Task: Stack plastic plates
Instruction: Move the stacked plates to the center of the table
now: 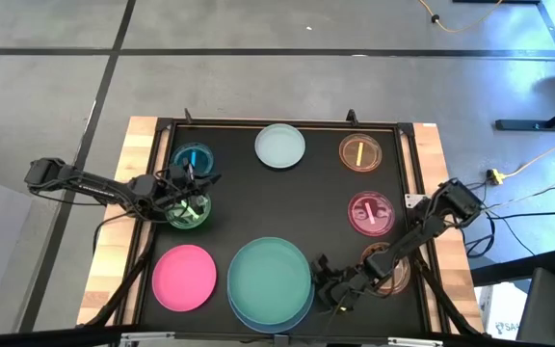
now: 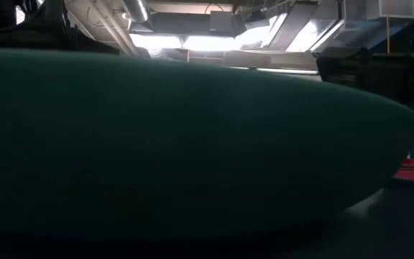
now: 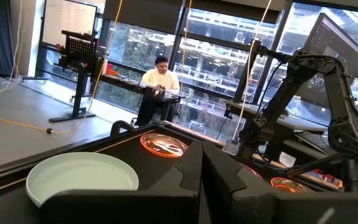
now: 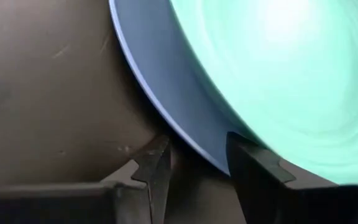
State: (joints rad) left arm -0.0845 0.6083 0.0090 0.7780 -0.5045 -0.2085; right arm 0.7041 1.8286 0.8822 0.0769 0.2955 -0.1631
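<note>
A teal plate [image 1: 270, 275] lies on a light blue plate [image 1: 258, 318] at the table's near edge; the stack fills the low view [image 2: 178, 144]. My right gripper [image 1: 324, 289] [image 4: 194, 168] is open at the stack's right side, its fingertips beside the light blue plate's rim [image 4: 166, 106]. My left gripper [image 1: 200, 188] [image 3: 202, 180] is shut and level over the green dish [image 1: 189, 212], which its wrist view does not show. A pink plate [image 1: 184, 278], pale mint plate [image 1: 280, 146] [image 3: 82, 177], blue dish [image 1: 193, 159], orange dish [image 1: 361, 152] [image 3: 163, 144] and magenta dish [image 1: 371, 213] rest flat on the mat. My left gripper is above the green dish, but I cannot tell whether it touches it. My right gripper stands low at the light blue plate's right rim [image 4: 219, 163], one finger [image 4: 253, 171] in front of the rim and the other [image 4: 157, 165] beside it over the mat; whether either touches I cannot tell.
Another orange dish [image 1: 395, 273] lies under my right arm. The black mat [image 1: 258, 207] has a raised frame [image 1: 287, 123]; wooden table strips [image 1: 114, 222] flank it. A person sits at a desk beyond the table [image 3: 159, 84]. Bare mat lies in the middle.
</note>
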